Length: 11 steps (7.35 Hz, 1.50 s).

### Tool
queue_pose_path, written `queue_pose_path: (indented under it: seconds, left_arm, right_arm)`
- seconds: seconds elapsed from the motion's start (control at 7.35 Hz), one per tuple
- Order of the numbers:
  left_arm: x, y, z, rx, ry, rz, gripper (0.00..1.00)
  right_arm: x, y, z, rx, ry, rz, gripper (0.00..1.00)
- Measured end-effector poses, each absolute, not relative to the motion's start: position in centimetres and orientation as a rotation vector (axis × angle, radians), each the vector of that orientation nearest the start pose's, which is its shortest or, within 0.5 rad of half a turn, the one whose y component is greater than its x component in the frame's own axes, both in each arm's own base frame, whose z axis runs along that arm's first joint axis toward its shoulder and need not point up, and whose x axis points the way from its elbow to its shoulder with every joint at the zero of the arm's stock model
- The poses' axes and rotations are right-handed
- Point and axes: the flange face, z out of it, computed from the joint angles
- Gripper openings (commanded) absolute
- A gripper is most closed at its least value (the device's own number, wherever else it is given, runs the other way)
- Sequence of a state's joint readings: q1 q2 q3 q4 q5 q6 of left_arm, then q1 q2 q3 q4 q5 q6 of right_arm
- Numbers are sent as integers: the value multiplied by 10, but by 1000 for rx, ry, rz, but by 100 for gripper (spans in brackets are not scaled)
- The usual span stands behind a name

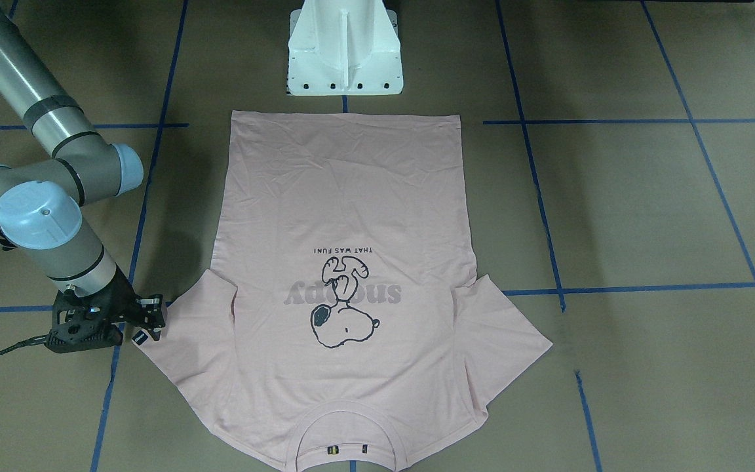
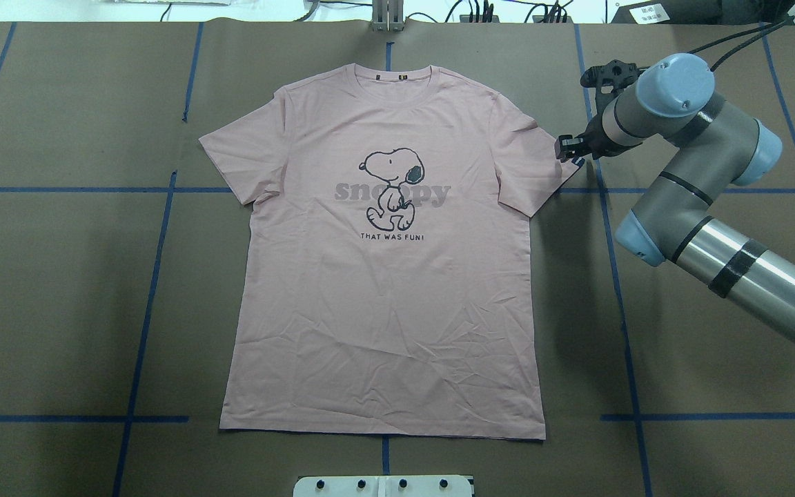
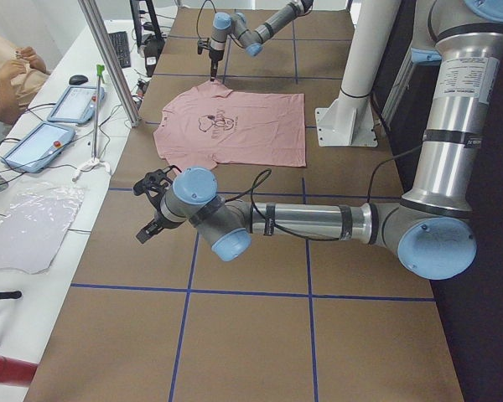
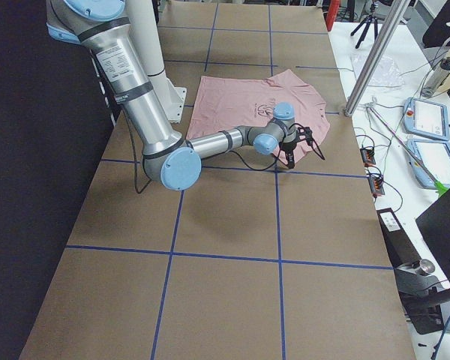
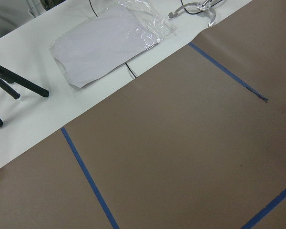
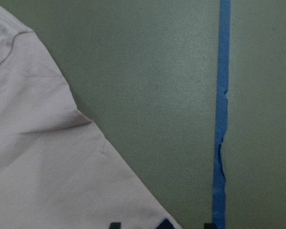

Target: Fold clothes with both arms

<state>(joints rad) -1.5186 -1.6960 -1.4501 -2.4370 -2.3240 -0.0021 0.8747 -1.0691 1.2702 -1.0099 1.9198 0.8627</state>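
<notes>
The pale pink T-shirt lies flat and print up on the brown table, collar at the far edge, both sleeves spread. My right gripper is low at the outer hem of the shirt's right sleeve, beside the small black sleeve tag. In the right wrist view the sleeve corner runs between two dark fingertips set apart, so it is open. My left gripper hovers over bare table well off the shirt's left side. It shows only in the exterior left view, so I cannot tell its state.
The white pedestal stands just behind the shirt's bottom hem. Blue tape lines grid the table. A side bench holds a plastic bag, tripod legs and tablets, with a person beside it.
</notes>
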Motion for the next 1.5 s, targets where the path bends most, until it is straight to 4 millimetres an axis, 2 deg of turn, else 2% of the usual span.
queue_pose_path:
  seconds: [0.54, 0.68, 0.82, 0.95, 1.36, 1.5]
  left_arm:
    - [-36, -567, 554, 808, 727, 372, 100]
    - [-36, -567, 555, 807, 727, 372, 100]
    - [-36, -567, 556, 806, 727, 371, 100]
    - [-36, -567, 556, 806, 727, 371, 100]
    - [-36, -567, 556, 806, 726, 373, 100]
    - [-36, -568, 557, 804, 727, 373, 100]
  right_arm:
    - [-394, -618, 460, 300, -754, 25, 59]
    - [-396, -617, 464, 298, -749, 25, 46]
    - [-397, -617, 465, 297, -746, 25, 4]
    - [-398, -617, 464, 296, -745, 27, 0]
    - [-399, -618, 461, 290, -750, 46, 0]
    - [-399, -618, 454, 295, -754, 48, 0]
